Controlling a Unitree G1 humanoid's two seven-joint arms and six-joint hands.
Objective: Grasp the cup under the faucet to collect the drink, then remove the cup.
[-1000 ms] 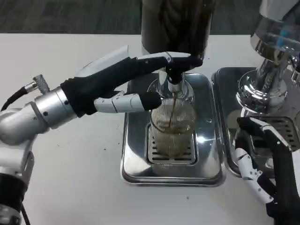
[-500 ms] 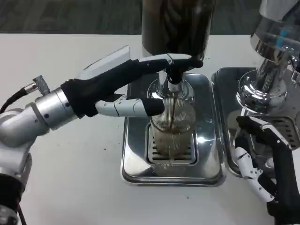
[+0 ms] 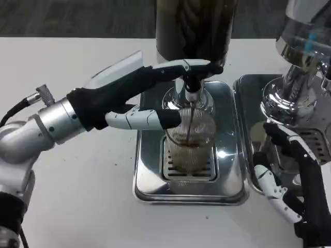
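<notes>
Your left hand (image 3: 139, 95) reaches in from the left, fingers stretched rightward, upper fingers long and level, thumb extended below them. Your right hand (image 3: 289, 175) sits low by the table's right edge, fingers spread apart, gripping nothing.

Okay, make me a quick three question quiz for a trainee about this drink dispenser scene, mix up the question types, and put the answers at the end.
1. True or false: the ribbed cup lies on its side on the white table.
2. The cup stands on:
A. the bare table
B. the grate of the metal drip tray
C. the second tray on the right
3. Fill in: a dark stream runs into the cup from the ____ above it.

Key
1. False; it stands upright, partly filled with brown drink.
2. B
3. Faucet. The left hand reaches the faucet with its upper fingers, a lower finger at the cup's rim; the right hand waits near the right tray.
</notes>
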